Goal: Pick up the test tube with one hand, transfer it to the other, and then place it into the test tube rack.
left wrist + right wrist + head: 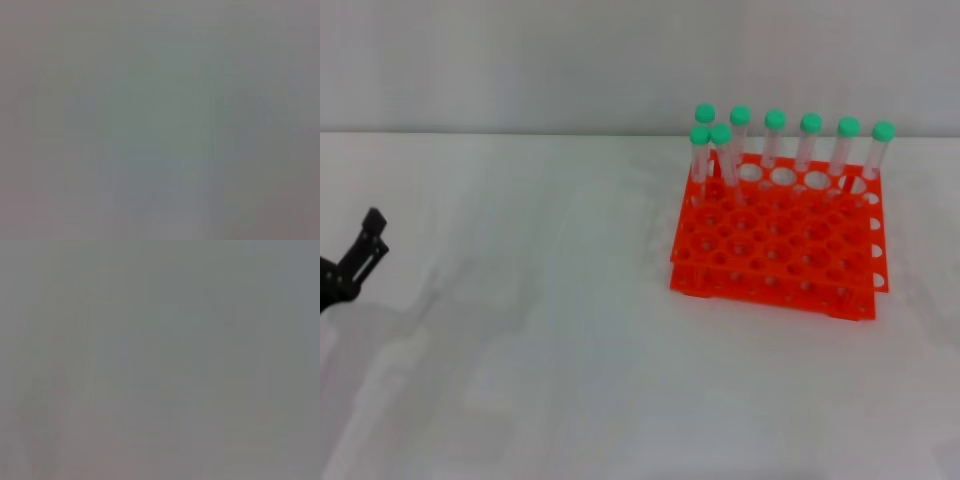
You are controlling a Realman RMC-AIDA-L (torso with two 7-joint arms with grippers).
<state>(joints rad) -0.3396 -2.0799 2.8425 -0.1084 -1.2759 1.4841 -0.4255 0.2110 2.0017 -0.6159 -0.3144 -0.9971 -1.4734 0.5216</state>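
Tubes: eight clear plastic green-capped test tubes point(771, 140), light, slippery; grip below cap.
Rack: orange-red plastic test tube rack point(775, 255), right.
Left claw point(362, 250): far left, empty; opening unclear.

Both wrist views are showing only featureless grey blur. The head view's left edge is cutting off the left tool point(360, 255), leaving its finger gap unreadable. The right tool is lying out of sight.
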